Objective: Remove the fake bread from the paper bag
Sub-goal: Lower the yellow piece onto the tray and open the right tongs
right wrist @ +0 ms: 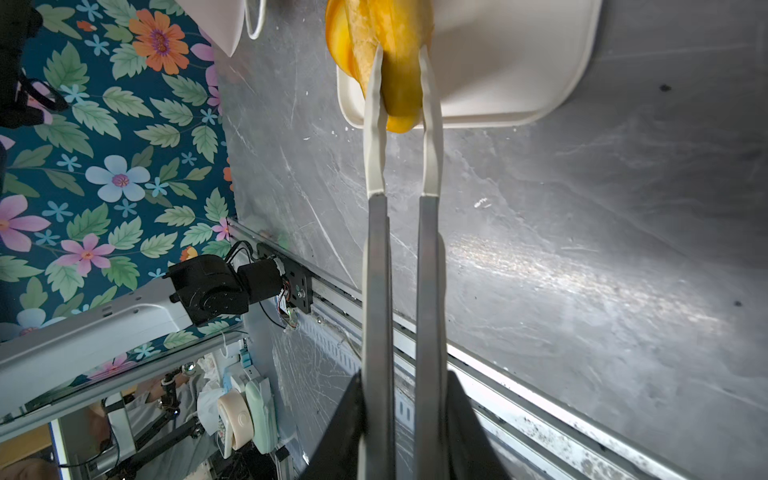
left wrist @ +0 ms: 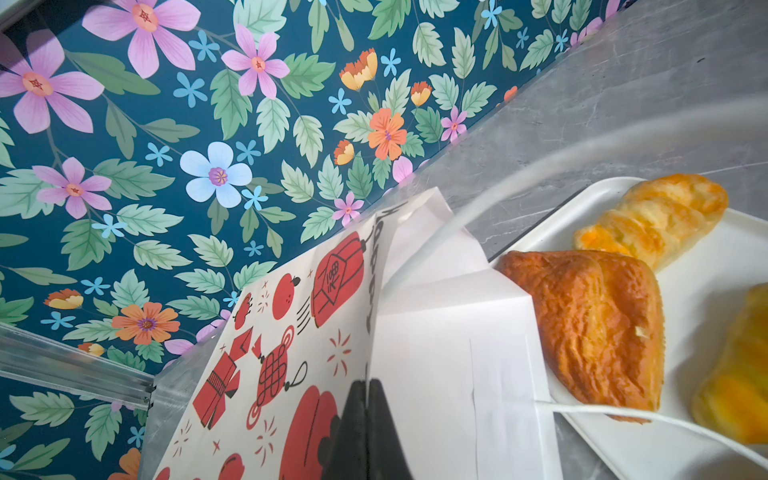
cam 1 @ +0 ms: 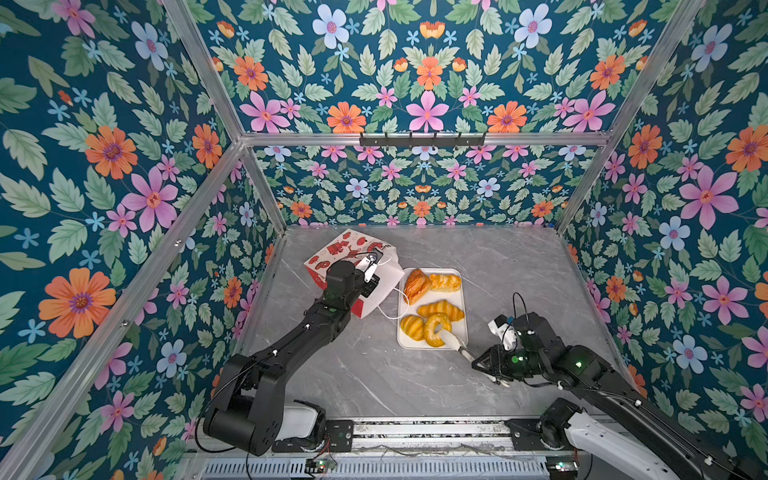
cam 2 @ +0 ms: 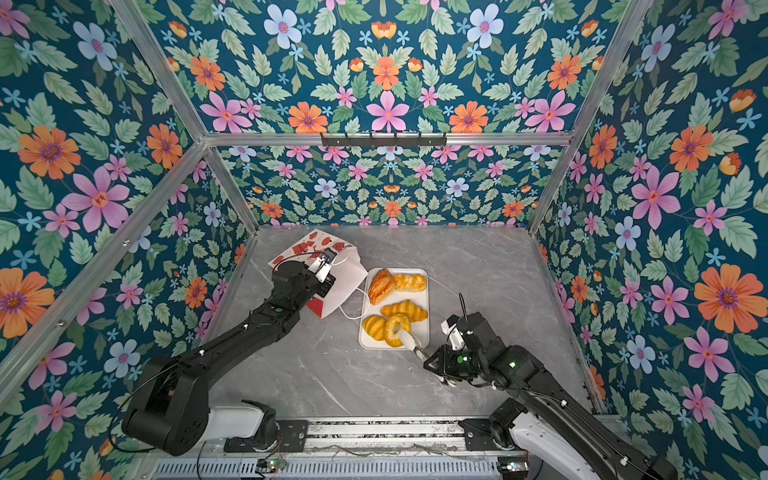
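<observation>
Grey marble-look tabletop (cam 1: 374,374), floral walls around.

1. Paper bag (cam 1: 332,249), white with red print. Lies tipped over at 10 o'clock on the tabletop, mouth turned toward 4 o'clock, white lining showing. Mouth just beside the tray's 10 o'clock corner; thin white cord handles (cam 1: 388,313) trail loose near the tray.
2. Left claw (left wrist: 368,386). Closed tight on the bag's paper edge at the mouth, black jaws pressed together over it.
3. Tray (right wrist: 519,62), flat white rectangle near the tabletop's centre. Carries all five pieces of fake bread, out of the bag:
 - brown flaky puff (cam 1: 417,284), 11 o'clock;
 - long ridged roll (cam 1: 445,282), 1 o'clock, touching the puff;
 - croissant (cam 1: 440,309), middle;
 - ridged bun (cam 1: 412,327), 7 o'clock;
 - ring doughnut (cam 1: 430,336), 5 o'clock, tilted against the bun.
4. Right claw (right wrist: 401,386), 4 o'clock off the tray. Clamped on metal tongs (right wrist: 376,270) with white tips; tips press both sides of the doughnut. Lifted or resting: cannot tell.
</observation>
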